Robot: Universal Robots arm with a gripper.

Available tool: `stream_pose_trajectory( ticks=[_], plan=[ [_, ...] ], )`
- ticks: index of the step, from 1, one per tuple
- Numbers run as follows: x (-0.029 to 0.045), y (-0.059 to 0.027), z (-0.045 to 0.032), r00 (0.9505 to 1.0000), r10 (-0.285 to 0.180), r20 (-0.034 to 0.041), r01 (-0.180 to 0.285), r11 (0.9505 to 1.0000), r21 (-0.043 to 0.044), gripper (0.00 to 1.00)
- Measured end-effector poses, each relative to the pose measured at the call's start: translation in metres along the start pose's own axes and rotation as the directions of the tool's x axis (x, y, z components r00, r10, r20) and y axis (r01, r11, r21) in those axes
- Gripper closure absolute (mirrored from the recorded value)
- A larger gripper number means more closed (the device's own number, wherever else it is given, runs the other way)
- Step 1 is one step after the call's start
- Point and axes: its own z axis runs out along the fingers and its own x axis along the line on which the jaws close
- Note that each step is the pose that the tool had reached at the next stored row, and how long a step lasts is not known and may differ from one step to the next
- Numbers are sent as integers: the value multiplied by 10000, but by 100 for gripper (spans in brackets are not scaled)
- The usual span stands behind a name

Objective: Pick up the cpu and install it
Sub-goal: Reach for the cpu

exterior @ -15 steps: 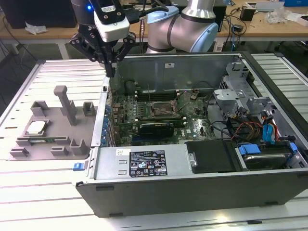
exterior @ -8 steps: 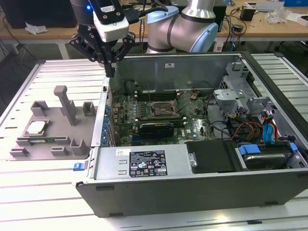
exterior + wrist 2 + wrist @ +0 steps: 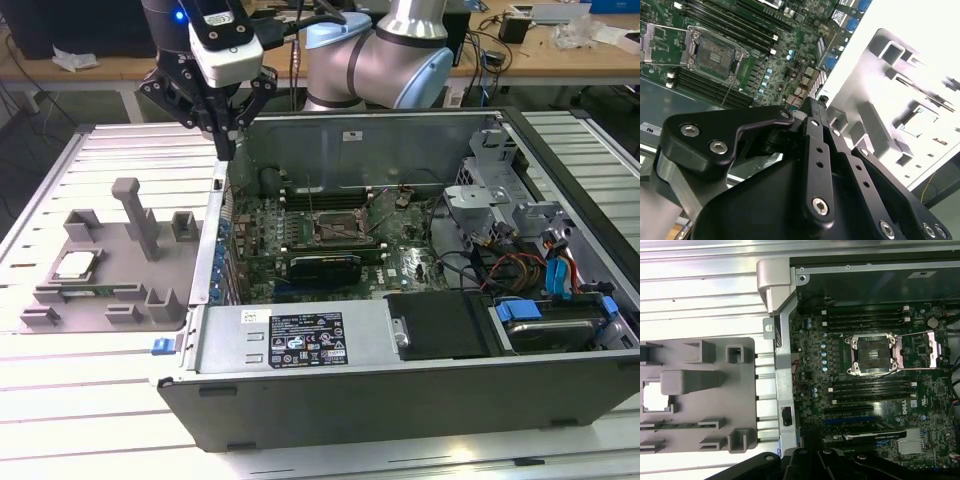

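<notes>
The cpu (image 3: 75, 265) is a small pale square chip lying flat in a recess of the grey holder tray (image 3: 110, 290), at the exterior view's left. It also shows in both wrist views, cpu (image 3: 655, 395) and cpu (image 3: 918, 122). My gripper (image 3: 228, 148) hangs high over the left wall of the open computer case (image 3: 300, 400), between tray and motherboard. Its fingers (image 3: 816, 112) are shut together with nothing between them. The open socket (image 3: 335, 225) sits on the green motherboard, socket (image 3: 874, 354), its metal frame lifted.
A tall grey post (image 3: 137, 215) and low blocks stand on the holder tray. Memory sticks (image 3: 870, 387) flank the socket, and a black card (image 3: 325, 265) lies in front of it. Cables and drive bays (image 3: 540, 260) crowd the case's right end. The table is ribbed metal.
</notes>
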Motion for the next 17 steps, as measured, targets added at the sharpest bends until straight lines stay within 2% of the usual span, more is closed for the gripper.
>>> stream_pose_trajectory(
  ticks=[7,9,17],
  plan=[
    [83,-6,-2,10000,1,0,-1,10000,0,89],
    [165,-12,-4,10000,1,1,-1,10000,-1,89],
    [352,-26,-10,10000,1,0,-1,10000,0,89]
  ],
)
